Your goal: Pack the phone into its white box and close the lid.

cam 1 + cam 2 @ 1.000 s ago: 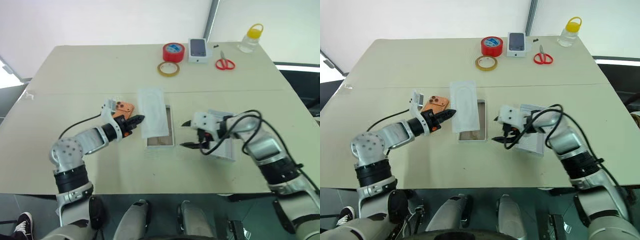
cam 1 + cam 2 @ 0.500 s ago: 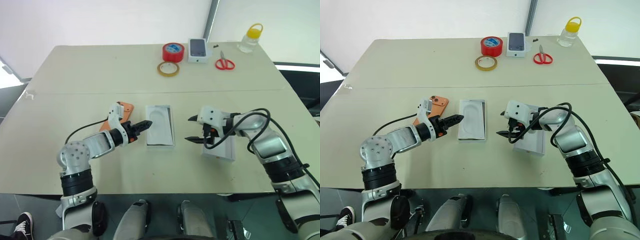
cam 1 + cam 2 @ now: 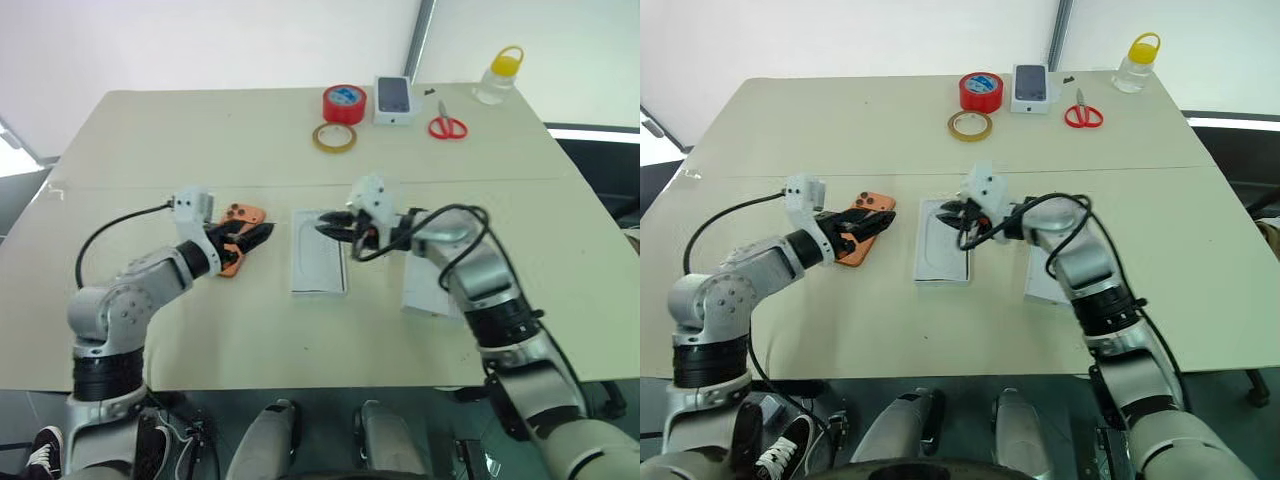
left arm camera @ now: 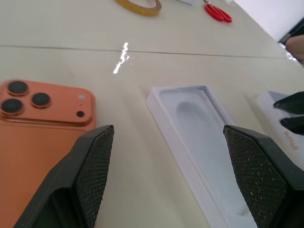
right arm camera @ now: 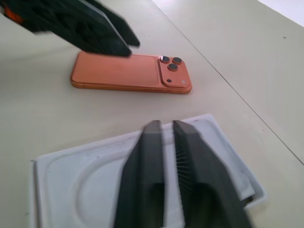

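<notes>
The phone lay flat on the tabletop, orange back up with its lenses at the far end. The left tool hovered over its middle, black fingers spread apart and holding nothing. Just to the phone's right sat the white box, with a flat white card bearing a rounded oblong outline lying in it and hiding its floor. Over the box's far end was the right tool, its fingers pressed together; whether they pinched the card could not be told. The lid rested to the right of the box, partly under the right arm. Well apart, along the far edge, stood a red tape roll, a yellowish tape ring, a small white box with a phone picture, red scissors and a bottle with a yellow cap.
</notes>
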Tool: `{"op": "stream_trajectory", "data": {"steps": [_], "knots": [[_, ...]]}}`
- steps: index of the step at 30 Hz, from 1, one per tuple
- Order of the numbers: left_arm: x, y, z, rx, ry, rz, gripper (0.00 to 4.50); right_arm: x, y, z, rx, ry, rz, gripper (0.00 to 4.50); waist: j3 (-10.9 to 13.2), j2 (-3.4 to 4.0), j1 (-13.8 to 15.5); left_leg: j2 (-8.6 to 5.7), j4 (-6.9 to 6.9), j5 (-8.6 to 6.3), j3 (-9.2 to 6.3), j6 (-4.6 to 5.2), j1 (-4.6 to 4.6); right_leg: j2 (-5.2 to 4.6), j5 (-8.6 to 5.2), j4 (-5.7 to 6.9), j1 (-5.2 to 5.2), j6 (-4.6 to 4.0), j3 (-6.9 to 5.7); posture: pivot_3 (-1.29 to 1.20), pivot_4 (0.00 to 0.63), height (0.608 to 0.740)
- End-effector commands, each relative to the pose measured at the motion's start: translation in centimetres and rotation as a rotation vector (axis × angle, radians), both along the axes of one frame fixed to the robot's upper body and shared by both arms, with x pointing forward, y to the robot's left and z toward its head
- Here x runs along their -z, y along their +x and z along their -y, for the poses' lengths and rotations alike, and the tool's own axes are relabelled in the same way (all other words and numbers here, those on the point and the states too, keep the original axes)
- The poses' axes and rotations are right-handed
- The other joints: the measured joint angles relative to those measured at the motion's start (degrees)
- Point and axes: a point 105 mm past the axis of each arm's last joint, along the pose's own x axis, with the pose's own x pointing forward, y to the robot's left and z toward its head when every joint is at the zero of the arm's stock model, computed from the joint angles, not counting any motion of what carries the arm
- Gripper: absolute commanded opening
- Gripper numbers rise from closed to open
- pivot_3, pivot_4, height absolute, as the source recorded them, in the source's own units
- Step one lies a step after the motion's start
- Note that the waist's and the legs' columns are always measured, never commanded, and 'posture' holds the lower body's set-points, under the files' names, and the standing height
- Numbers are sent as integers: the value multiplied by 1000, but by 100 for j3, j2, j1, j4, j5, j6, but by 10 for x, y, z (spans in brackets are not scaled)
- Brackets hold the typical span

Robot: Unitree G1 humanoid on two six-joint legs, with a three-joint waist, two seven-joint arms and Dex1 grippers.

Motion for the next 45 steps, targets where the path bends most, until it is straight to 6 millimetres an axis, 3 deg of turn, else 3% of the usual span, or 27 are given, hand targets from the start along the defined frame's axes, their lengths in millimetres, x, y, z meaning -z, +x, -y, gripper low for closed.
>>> {"op": "stream_trajectory", "data": {"steps": [1,5,10,14,17,21,30,36,39,43,45], "knots": [[-9,-5,-22,-14,95,114,3874,6,9,-12,36,-42,62,45,0,1,-3,1,-3,0,0,0,0,1,1,1,-3,-2,0,0,150,740],[-9,-8,-44,-59,65,107,3874,26,3,-21,-7,-121,54,45,1,1,0,3,-8,1,-1,-1,0,4,2,2,-16,-4,1,0,150,740],[-9,-9,-41,-60,76,118,3874,48,7,3,-1,-286,70,45,0,0,17,-2,-3,0,-3,1,-1,-1,2,0,-26,-4,-2,0,150,740],[-7,-10,-37,-51,78,124,3874,47,5,11,-23,-317,63,45,-1,-1,-10,3,-6,-1,-3,2,0,4,2,2,-22,-4,-2,0,150,740],[-9,-8,-34,-46,79,138,3874,38,3,7,-35,-270,43,45,-1,-1,-19,8,-6,-1,-3,2,1,9,3,4,-4,-4,-1,0,150,740],[-13,-5,-32,-42,70,150,3874,46,-1,6,-63,-327,53,45,-1,-1,-6,8,-4,-1,-4,2,1,9,3,3,-3,-4,-2,0,150,740],[-15,-1,-34,-52,66,147,3874,38,-12,-7,-116,-248,9,45,-1,-1,-19,8,-7,-1,-4,1,1,10,3,3,-4,-5,-1,0,150,740],[-15,1,-35,-57,71,149,3874,48,-30,-2,-208,-293,-41,45,-1,-1,-3,8,-6,-1,-4,2,0,9,3,2,-3,-5,-2,0,150,740],[-15,3,-34,-64,70,150,3874,52,-49,0,-303,-324,-97,45,-1,-1,0,8,-7,-4,-5,6,0,8,3,1,-3,-4,-2,0,150,740],[-14,5,-36,-80,81,156,3874,46,-43,-2,-286,-320,-49,45,-1,-1,-14,8,-6,-14,-7,23,1,10,3,1,-2,-5,-4,0,150,740],[-14,6,-35,-81,80,157,3874,38,-30,-5,-229,-282,-16,45,-1,-1,-19,9,-6,-13,-7,21,0,10,3,2,-3,-5,-4,0,150,740]]}}
